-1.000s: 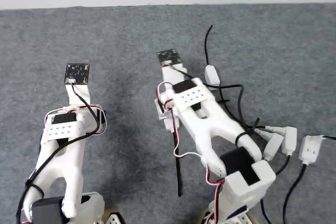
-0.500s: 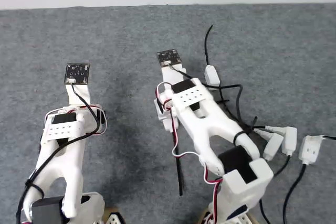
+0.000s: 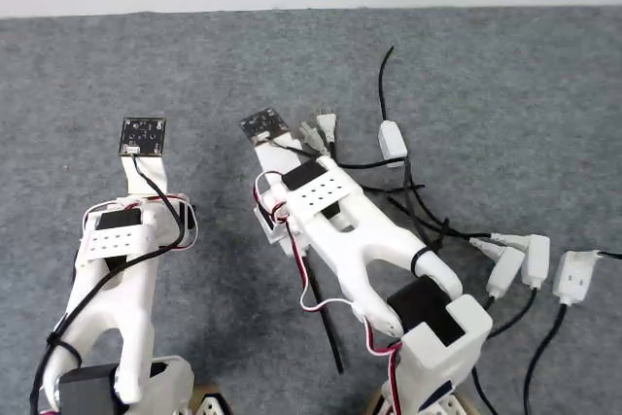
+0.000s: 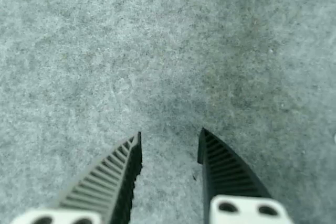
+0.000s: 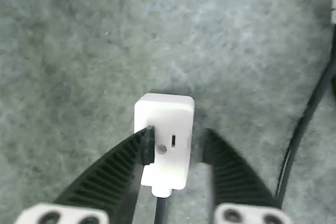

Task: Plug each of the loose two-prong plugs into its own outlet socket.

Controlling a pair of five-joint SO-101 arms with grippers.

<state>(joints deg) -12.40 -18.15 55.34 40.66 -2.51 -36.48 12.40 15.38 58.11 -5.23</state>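
A white outlet socket (image 5: pixel 167 129) on a black cord sits between the fingers of my right gripper (image 5: pixel 177 132). One pad (image 5: pixel 137 153) presses its side and the other stands a little apart from the far side. In the high view the right arm (image 3: pixel 330 196) reaches diagonally toward the middle of the mat. Two loose two-prong plugs (image 3: pixel 321 129) lie just beyond it, prongs pointing away. More white plug and socket pieces (image 3: pixel 535 259) lie at the right edge with another white block (image 3: pixel 573 276). My left gripper (image 4: pixel 170 135) hangs open over bare grey mat.
Black cords (image 3: pixel 418 191) loop across the mat on the right, past a small white inline block (image 3: pixel 392 140). A black cord (image 5: pixel 310 103) also runs beside the right gripper. The left arm (image 3: pixel 121 230) stands over the left part of the mat.
The right arm has swung to the left, and the black cord under it shifted along. The two-prong plugs it covered before now show. The left arm has not moved.
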